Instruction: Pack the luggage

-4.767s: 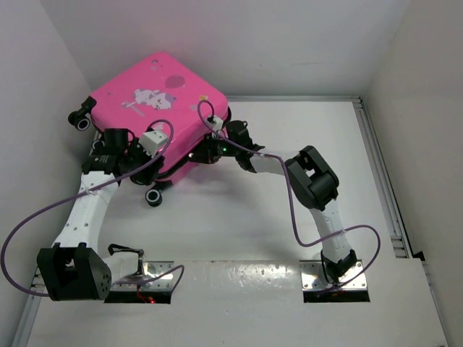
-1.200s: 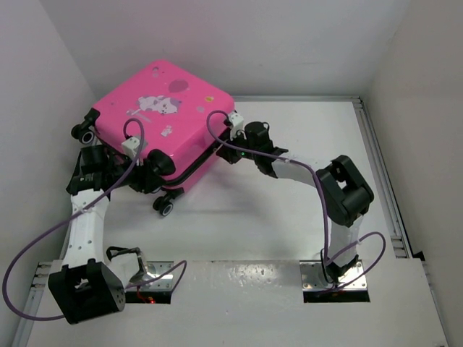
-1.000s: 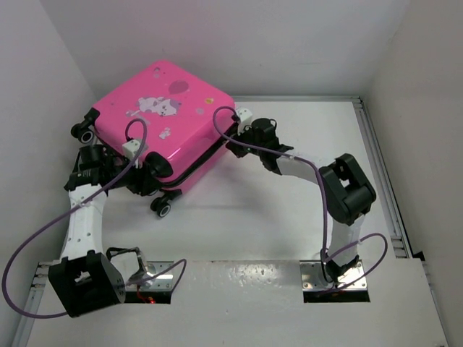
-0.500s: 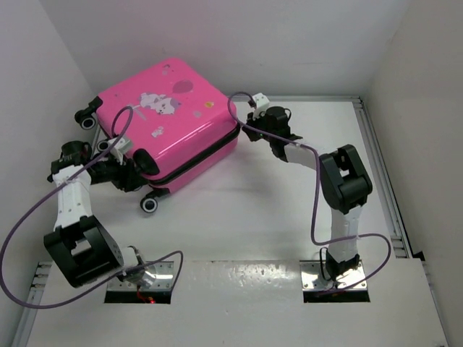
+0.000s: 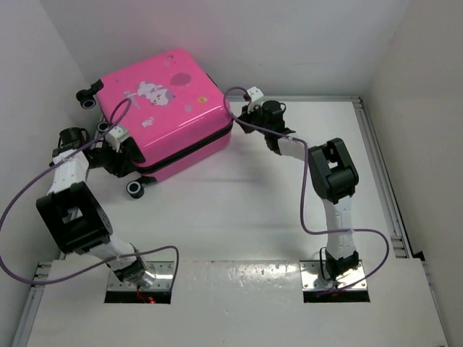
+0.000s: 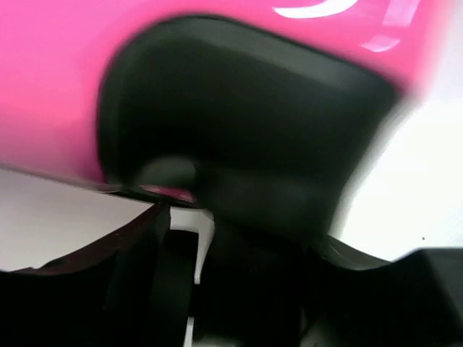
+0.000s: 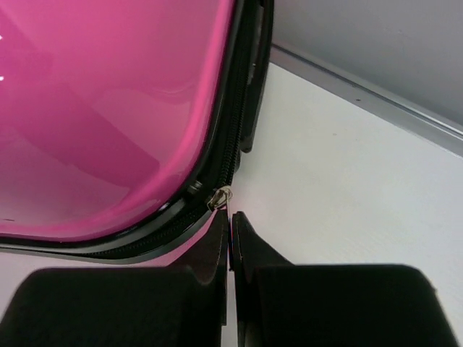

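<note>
Overhead: the pink suitcase [image 5: 163, 108] lies shut, printed face up, at the far left corner of the white table [image 5: 253, 210], close to the left and back walls. One black caster [image 5: 135, 188] juts from its near corner and another [image 5: 88, 101] from the far left. The left gripper [image 5: 124, 160] is against the case's near-left edge, just above the near caster. The right gripper [image 5: 242, 119] meets the case's right-hand corner at the black zipper band [image 5: 188, 155]. The right wrist view adds what the overhead cannot: the fingers [image 7: 217, 246] are pressed together with only a hairline slit between them. Their tips are right under a small metal zipper slider [image 7: 219, 196] on the zipper track that borders the glossy pink shell [image 7: 108, 108]. Whether a pull tab is pinched there cannot be told. The left wrist view is heavily blurred. It shows the pink shell [image 6: 58, 72] with a rounded black caster housing [image 6: 246, 123] filling the frame and dark finger shapes [image 6: 141, 267] low down. They stand apart, partly open, but exactly how far cannot be told. Markings: a white cartoon animal [image 5: 152, 90] on the lid, with paler spots beside it too small to read. Room: plain white walls [image 5: 304, 43] on three sides, a metal rail [image 5: 383, 188] along the table's right edge, and purple cables [image 5: 307, 210] looping from each arm.
</note>
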Motion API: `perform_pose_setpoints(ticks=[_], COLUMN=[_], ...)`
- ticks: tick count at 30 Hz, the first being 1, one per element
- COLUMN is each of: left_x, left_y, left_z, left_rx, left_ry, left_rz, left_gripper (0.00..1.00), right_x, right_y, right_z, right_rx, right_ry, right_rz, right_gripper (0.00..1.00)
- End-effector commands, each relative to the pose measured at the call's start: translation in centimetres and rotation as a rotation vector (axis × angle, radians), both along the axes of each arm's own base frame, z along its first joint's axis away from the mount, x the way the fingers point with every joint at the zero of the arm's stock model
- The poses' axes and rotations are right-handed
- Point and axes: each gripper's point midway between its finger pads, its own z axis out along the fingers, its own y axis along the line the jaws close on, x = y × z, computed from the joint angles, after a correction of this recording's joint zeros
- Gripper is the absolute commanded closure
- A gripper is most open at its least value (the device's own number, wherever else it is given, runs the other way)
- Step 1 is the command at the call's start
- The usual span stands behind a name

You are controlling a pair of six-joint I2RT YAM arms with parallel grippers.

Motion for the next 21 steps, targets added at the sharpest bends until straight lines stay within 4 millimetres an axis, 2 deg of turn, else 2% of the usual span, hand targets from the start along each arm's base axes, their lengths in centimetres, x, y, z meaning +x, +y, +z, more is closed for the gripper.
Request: perform_pose_setpoints(ticks=[1,2,3,6,7,8,9,10,11,12,13,14,15,16,17,19,20,21], left_x=[4.9,5.4,5.9,6.3,6.0,6.0,5.7,5.4,5.2,5.2,5.0,4.7,5.0,4.6,4.5,4.1,3.9,4.0], left_y=[10.9,10.9,11.3,10.4,9.1,8.6,8.2,7.5,7.0,6.8,6.4,6.5,7.0,7.7,7.8,8.6,9.7,10.0], left_z=[-1.8,-1.9,-1.7,-0.3,0.7,1.8,2.6,4.8,6.2,7.5,8.2,10.2,11.8,12.1,12.4,13.8,14.1,14.4], left_rx=[0.191,0.162,0.116,0.052,0.013,-0.005,-0.021,-0.057,-0.078,-0.096,-0.097,-0.091,-0.089,-0.118,-0.129,-0.162,-0.156,-0.165], left_ry=[0.024,0.032,0.040,0.001,-0.026,-0.051,-0.062,-0.096,-0.117,-0.145,-0.159,-0.210,-0.259,-0.251,-0.250,-0.270,-0.272,-0.275], left_rz=[0.365,0.370,0.393,0.369,0.340,0.332,0.334,0.365,0.369,0.393,0.417,0.453,0.491,0.570,0.601,0.685,0.744,0.771], left_gripper=[1.00,1.00,0.97,0.77,0.63,0.55,0.44,0.31,0.26,0.21,0.14,0.12,0.10,0.08,0.07,0.03,0.01,0.00], right_x=[4.1,3.8,4.9,6.7,7.5,8.4,9.0,9.9,10.6,10.9,11.5,12.0,12.3,12.8,13.2,14.1,14.4,14.8], right_y=[-2.5,-1.2,-1.6,-1.2,-1.1,-1.2,-1.1,-1.1,-1.4,-1.4,-1.3,-1.5,-1.6,-1.4,-1.5,-1.2,-1.2,-1.2], right_z=[7.1,7.0,8.1,7.3,8.3,8.5,7.1,6.1,7.2,7.1,8.4,6.8,6.5,8.2,6.0,5.2,5.0,5.8], right_rx=[-0.011,-0.011,-0.009,0.001,0.015,0.032,0.038,0.045,0.067,0.078,0.094,0.096,0.106,0.127,0.121,0.133,0.137,0.152], right_ry=[-0.219,-0.220,-0.251,-0.249,-0.274,-0.290,-0.269,-0.261,-0.283,-0.287,-0.318,-0.310,-0.308,-0.350,-0.335,-0.350,-0.351,-0.370], right_rz=[-0.155,-0.138,-0.156,-0.164,-0.162,-0.161,-0.162,-0.155,-0.160,-0.158,-0.150,-0.153,-0.154,-0.154,-0.157,-0.165,-0.173,-0.188], right_gripper=[1.00,1.00,1.00,1.00,1.00,1.00,1.00,1.00,1.00,1.00,1.00,1.00,1.00,1.00,1.00,1.00,1.00,1.00])
